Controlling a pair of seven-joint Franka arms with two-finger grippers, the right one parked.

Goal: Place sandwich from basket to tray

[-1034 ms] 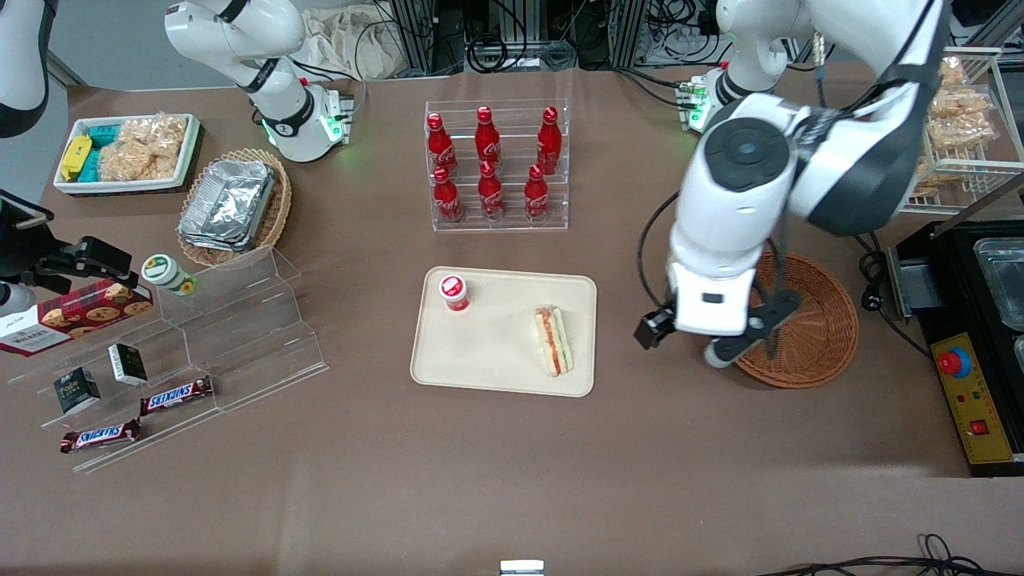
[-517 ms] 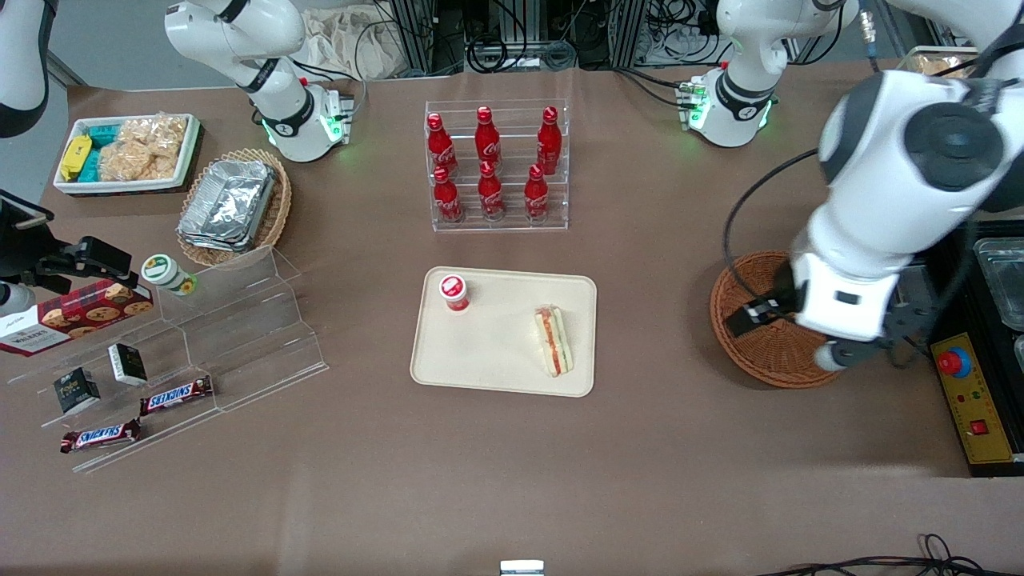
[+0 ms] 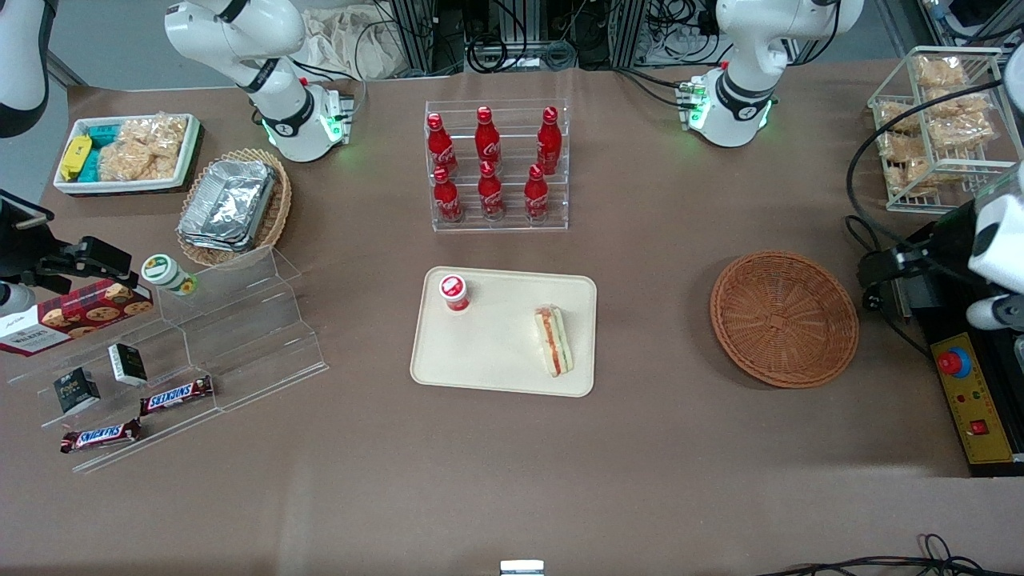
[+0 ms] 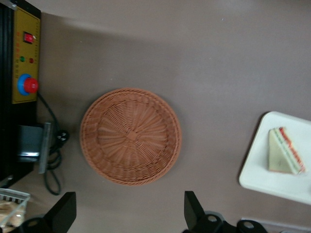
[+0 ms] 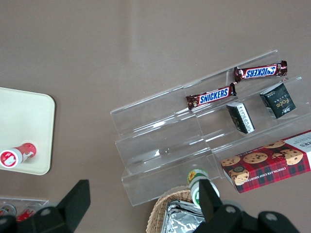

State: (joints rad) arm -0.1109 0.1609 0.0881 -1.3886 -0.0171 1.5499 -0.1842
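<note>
The sandwich lies on the cream tray, near the tray end closest to the basket. The reddish-brown wicker basket sits empty on the table, beside the tray toward the working arm's end. My left gripper is open and empty, high above the table beside the basket. Its hand shows at the working arm's end of the table. The left wrist view also shows the sandwich on the tray.
A small red-capped bottle stands on the tray. A clear rack of red cola bottles stands farther from the camera than the tray. A control box with a red button and a wire rack of snacks are at the working arm's end.
My left arm has swung away from above the basket toward the working arm's end of the table, uncovering the whole basket. The sandwich and tray have not moved.
</note>
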